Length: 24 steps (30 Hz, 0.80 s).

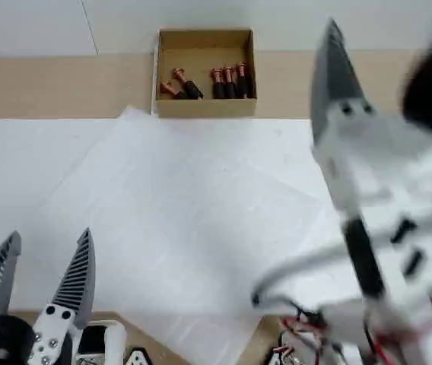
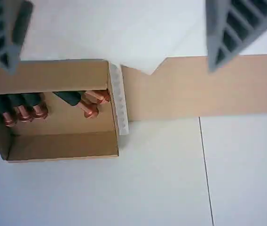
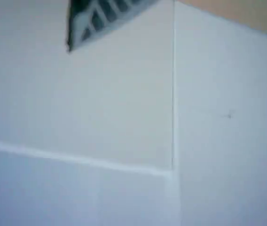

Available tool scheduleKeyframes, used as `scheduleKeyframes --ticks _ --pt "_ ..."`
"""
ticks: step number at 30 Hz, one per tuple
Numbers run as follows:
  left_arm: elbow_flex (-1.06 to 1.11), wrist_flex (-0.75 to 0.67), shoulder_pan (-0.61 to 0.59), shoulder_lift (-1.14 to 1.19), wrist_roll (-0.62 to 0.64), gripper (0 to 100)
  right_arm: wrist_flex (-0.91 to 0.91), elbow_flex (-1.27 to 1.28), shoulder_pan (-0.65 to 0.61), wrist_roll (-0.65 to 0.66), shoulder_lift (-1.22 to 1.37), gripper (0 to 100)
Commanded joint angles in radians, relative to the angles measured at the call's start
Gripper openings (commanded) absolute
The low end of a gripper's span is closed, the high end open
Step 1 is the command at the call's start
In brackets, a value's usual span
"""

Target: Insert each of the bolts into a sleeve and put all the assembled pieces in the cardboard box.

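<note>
Your left gripper [image 1: 50, 236] sits nearest, fingers spread and empty, at the near edge of the white sheet [image 1: 185, 205]. The right gripper [image 1: 331, 72] hangs farther out, and you cannot tell its state. Beyond the sheet, the cardboard box [image 1: 204, 107] holds five assembled pieces [image 1: 230, 82]: three pointing away from the arms, two slanted.

An open cardboard box [image 1: 204, 106] is set at the far middle of the table. Five assembled pieces [image 1: 230, 82], each a copper-headed bolt [image 1: 217, 74] seated in a black sleeve [image 1: 218, 91], are laid flat on its floor. Three are ranged side by side at the right with heads toward the far wall, and two are laid slantwise at the left, heads far-left.
</note>
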Motion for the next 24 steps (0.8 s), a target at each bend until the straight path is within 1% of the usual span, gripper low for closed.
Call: scheduleKeyframes --ticks 1,5,10,13,19,24 --pt "0.084 -0.071 0.000 -0.069 0.000 25 0.004 0.298 -0.001 0.008 -0.242 37.3" --pt "0.242 -0.212 0.000 -0.183 0.000 25 -0.002 0.732 -0.002 0.008 -0.541 37.3" --pt "0.515 -0.384 -0.002 -0.354 0.000 25 -0.053 1.231 -0.002 0.008 -0.858 37.3" --pt "0.590 -0.439 -0.002 -0.345 0.000 25 -0.139 1.485 -0.002 0.008 -1.010 37.3" --pt "0.737 -0.535 0.000 -0.345 0.003 25 -0.292 1.886 -0.001 0.008 -1.254 37.3" --pt "0.851 -0.555 0.000 -0.345 0.003 25 -0.323 2.124 -0.001 0.006 -1.422 37.3"
